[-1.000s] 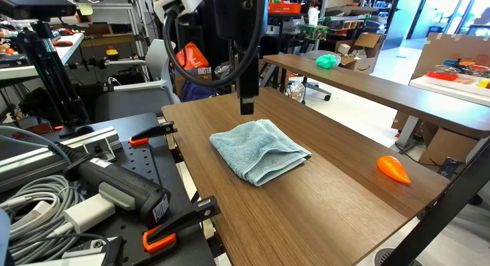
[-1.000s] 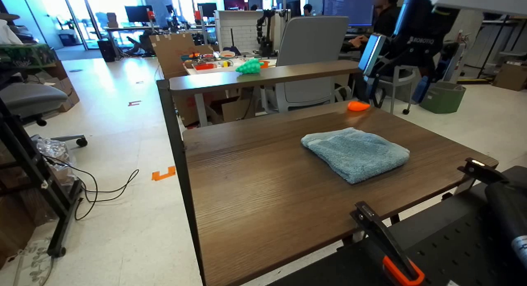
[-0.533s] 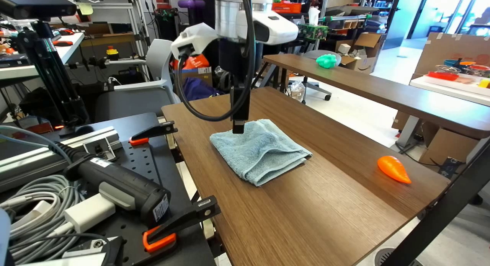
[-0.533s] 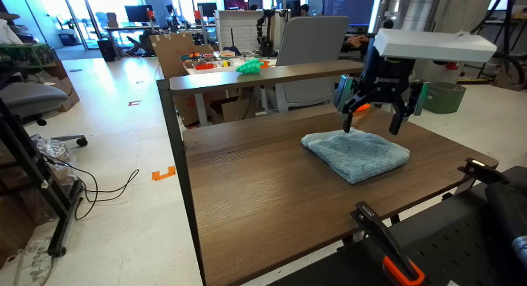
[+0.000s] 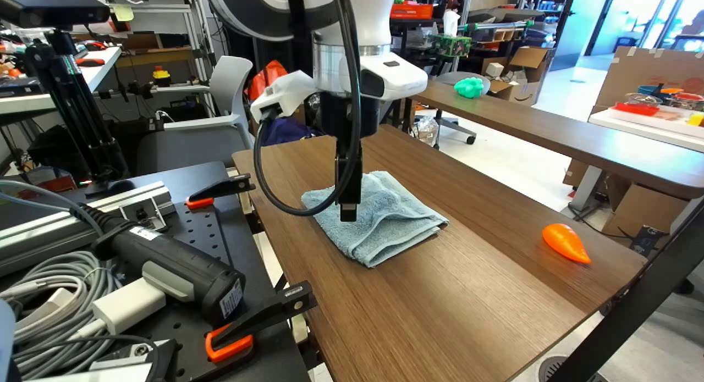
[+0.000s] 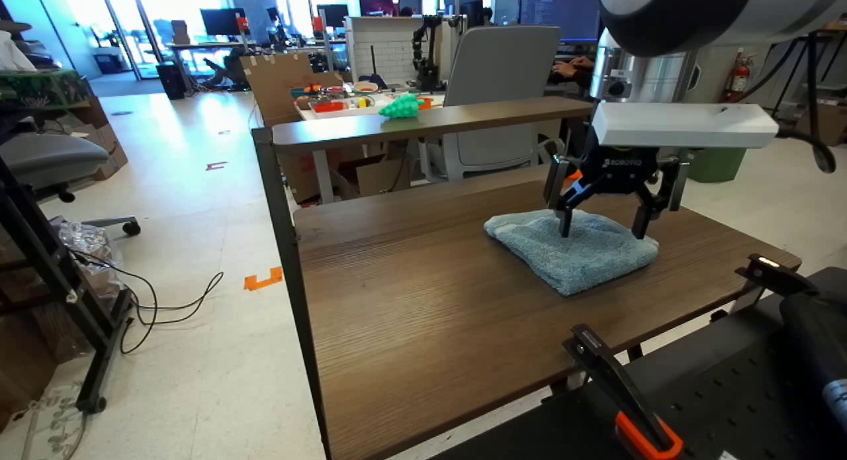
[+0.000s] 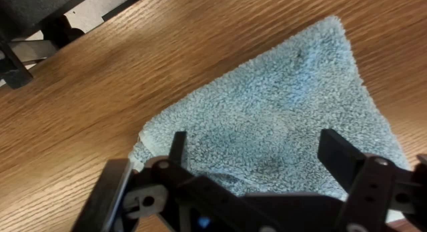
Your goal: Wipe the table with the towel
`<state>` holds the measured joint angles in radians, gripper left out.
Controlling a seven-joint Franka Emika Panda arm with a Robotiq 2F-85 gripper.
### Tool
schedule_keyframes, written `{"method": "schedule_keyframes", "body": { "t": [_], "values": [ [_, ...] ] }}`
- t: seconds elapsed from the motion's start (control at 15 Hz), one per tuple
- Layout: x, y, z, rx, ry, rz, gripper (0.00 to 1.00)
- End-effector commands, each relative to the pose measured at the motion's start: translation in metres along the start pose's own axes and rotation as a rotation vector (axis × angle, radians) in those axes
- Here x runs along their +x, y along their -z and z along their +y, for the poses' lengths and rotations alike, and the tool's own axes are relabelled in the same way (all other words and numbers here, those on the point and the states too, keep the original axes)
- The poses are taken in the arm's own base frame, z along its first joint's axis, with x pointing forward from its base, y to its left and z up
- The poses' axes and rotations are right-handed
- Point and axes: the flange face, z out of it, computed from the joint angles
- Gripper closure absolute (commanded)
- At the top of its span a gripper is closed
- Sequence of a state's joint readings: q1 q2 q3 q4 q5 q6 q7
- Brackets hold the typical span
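The towel is light blue, folded into a rough square. It lies on the brown wooden table in both exterior views, towel (image 5: 396,222), table (image 5: 440,310), towel (image 6: 576,268), table (image 6: 397,308). It also fills the middle of the wrist view, towel (image 7: 260,98). My gripper (image 6: 602,235) points down over the towel with its fingers spread wide. It also shows edge-on in an exterior view (image 5: 348,211). In the wrist view the gripper (image 7: 252,138) has only towel surface between its fingertips, with nothing pinched. I cannot tell whether the tips touch the cloth.
An orange drop-shaped object (image 5: 565,243) lies on the table. A green bumpy object (image 5: 468,88) sits on a second, narrow table (image 5: 528,115). Black and orange clamps (image 5: 264,319) grip the edge beside a black bench holding cables and a handheld tool (image 5: 170,261).
My gripper has come down to the towel, with its fingers still apart. The towel and the other objects have not moved.
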<state>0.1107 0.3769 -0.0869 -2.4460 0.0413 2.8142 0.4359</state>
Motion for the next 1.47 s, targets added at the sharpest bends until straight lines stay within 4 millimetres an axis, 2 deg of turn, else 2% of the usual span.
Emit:
{"method": "schedule_keyframes", "body": {
  "t": [0.0,0.13,0.47,0.73,0.8,0.87,1.2,1.4],
  "values": [
    [0.0,-0.001,0.0,-0.005,-0.001,0.0,0.0],
    [-0.001,-0.004,-0.002,0.031,-0.007,-0.004,0.0],
    [0.013,-0.042,-0.008,0.152,-0.168,0.045,0.0],
    [0.024,-0.074,0.0,0.112,-0.223,0.064,0.0],
    [0.026,-0.077,0.003,0.091,-0.223,0.061,0.0],
    [0.019,-0.06,-0.001,0.12,-0.202,0.05,0.0],
    [0.024,-0.062,0.001,0.105,-0.212,0.061,0.0],
    [0.024,-0.078,-0.018,0.098,-0.188,0.042,0.0]
  ]
}}
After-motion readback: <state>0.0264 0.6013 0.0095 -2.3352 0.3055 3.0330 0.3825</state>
